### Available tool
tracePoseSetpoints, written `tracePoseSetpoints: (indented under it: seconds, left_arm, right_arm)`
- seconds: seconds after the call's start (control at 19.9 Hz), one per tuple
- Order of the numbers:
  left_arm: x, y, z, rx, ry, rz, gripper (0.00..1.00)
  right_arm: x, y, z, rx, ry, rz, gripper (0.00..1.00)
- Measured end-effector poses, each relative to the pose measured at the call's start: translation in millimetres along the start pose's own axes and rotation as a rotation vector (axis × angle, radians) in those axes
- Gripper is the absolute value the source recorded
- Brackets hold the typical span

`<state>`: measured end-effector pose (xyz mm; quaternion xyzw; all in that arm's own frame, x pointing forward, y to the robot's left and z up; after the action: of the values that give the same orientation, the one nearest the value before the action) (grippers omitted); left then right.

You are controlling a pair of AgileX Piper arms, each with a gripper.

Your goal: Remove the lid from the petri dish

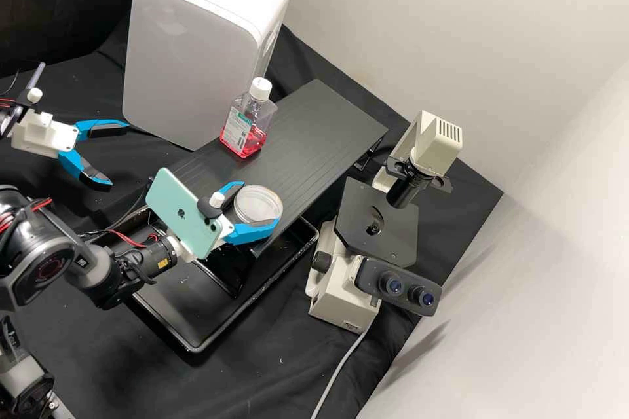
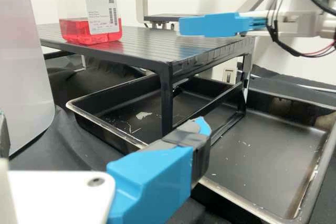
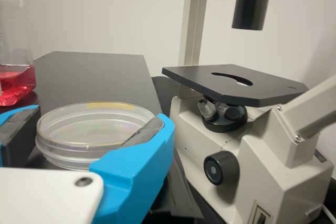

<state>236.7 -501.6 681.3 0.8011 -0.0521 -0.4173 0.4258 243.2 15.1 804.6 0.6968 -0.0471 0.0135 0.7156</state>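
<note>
Petri dish (image 3: 63, 156), lid (image 3: 94, 121) on, sits between the right gripper (image 3: 84, 135) fingers at the shelf (image 1: 314, 137) edge. Pads look clamped on the lid rim. Left gripper (image 1: 114, 154) spread, empty, well off to the side. Step: grasp made, lift pending. Next: pull straight up; base must stay down.

We see a petri dish (image 3: 89, 129) of clear, shiny plastic, a matt, ribbed black shelf (image 1: 321, 131), a glossy black tray (image 2: 273, 150) and wrinkly black cloth (image 1: 295, 353).

Left gripper (image 1: 113, 154) with fingers wide apart; right gripper (image 1: 259, 204) level, farther forward.
</note>
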Motion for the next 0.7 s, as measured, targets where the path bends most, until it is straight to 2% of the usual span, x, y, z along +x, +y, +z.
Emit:
tracePoseSetpoints:
  seconds: [0.35,0.4,0.7]
  left_arm:
    - [0.0,0.3,-0.6,-0.003,0.007,0.003,1.00]
    - [0.0,0.3,-0.6,-0.003,0.007,0.003,1.00]
    - [0.0,0.3,-0.6,-0.003,0.007,0.003,1.00]
  right_arm:
    - [-8.0,-0.4,2.7,0.000,-0.013,-0.006,0.00]
    - [-8.2,-0.4,2.8,0.000,-0.014,-0.007,1.00]
    - [-8.2,-0.3,2.9,0.001,-0.015,-0.005,1.00]
